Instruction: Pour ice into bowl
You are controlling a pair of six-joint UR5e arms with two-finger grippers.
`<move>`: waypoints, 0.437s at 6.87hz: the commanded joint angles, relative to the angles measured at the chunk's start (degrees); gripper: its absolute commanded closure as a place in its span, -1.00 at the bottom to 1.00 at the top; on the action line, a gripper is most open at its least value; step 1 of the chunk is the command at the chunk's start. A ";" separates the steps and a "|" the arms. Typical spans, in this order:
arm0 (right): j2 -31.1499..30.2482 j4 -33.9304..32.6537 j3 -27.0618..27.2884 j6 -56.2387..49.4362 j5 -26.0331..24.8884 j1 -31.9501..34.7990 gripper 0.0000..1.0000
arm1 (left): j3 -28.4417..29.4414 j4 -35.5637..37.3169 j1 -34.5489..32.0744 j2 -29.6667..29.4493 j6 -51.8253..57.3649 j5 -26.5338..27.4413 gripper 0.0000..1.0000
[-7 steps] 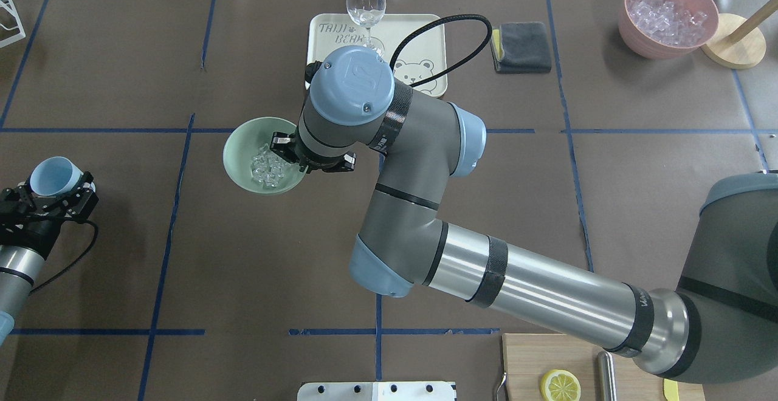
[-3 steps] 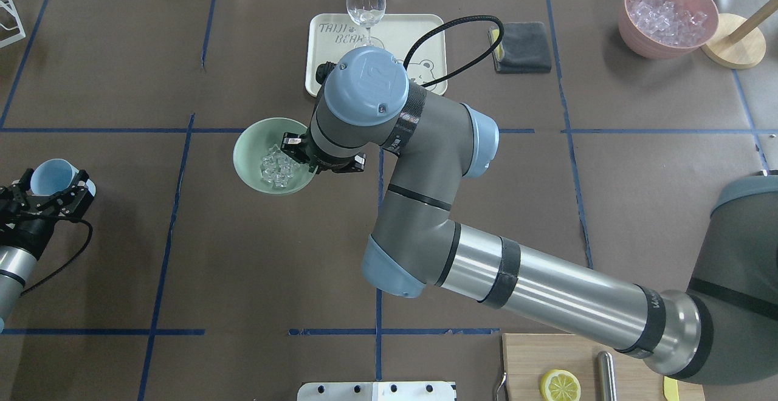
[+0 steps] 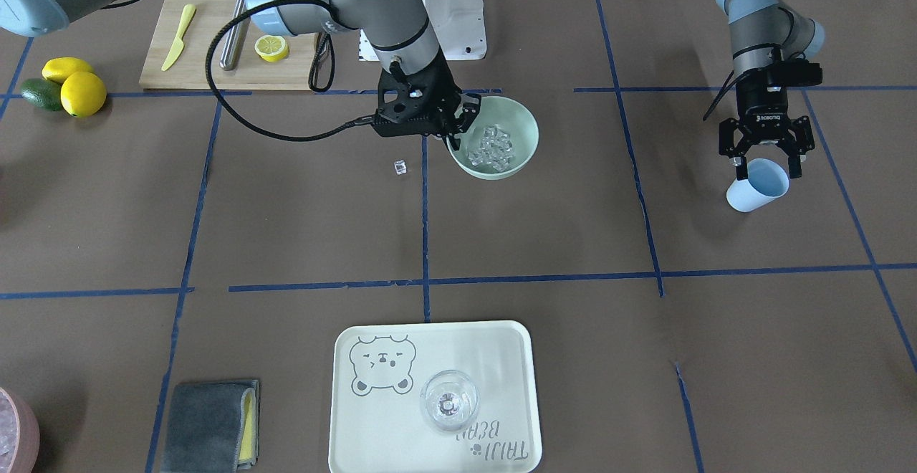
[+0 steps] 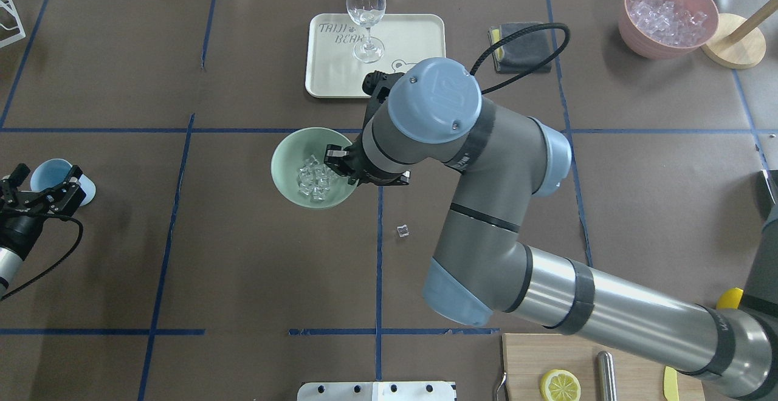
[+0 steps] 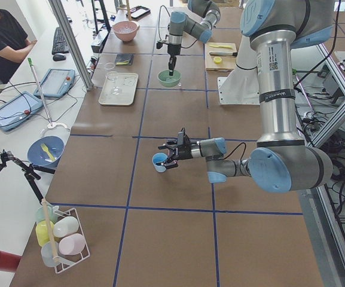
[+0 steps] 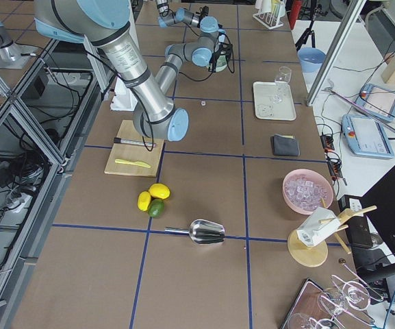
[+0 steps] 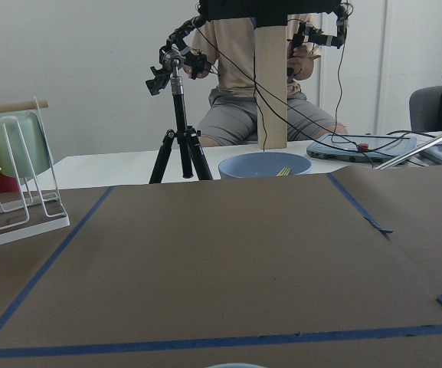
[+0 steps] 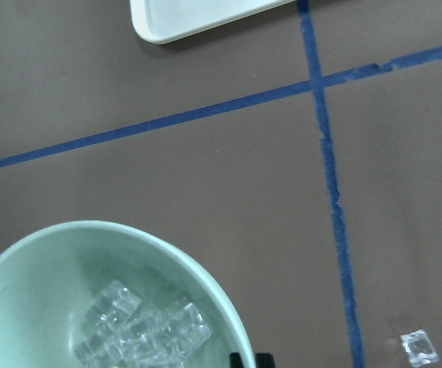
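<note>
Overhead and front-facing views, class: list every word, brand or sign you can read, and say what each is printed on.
"TAIJI BEAR": on the cream rectangular plastic tray, beside a bear drawing.
"UR" logo: on the round blue joint cap of the right arm.
White lettering on the black left gripper, which holds the light blue cup: too small to read.
Lettering on the right arm's black bands: too blurred.
</note>
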 commanded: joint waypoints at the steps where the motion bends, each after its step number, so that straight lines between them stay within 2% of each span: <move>1: -8.67 -0.53 7.98 0.00 -1.37 0.74 1.00 | -4.64 0.42 -1.58 1.01 4.59 -2.00 -1.00; 3: -19.11 1.91 15.19 -3.58 -1.73 1.36 1.00 | -6.84 0.59 -10.16 1.02 14.15 -11.54 -1.00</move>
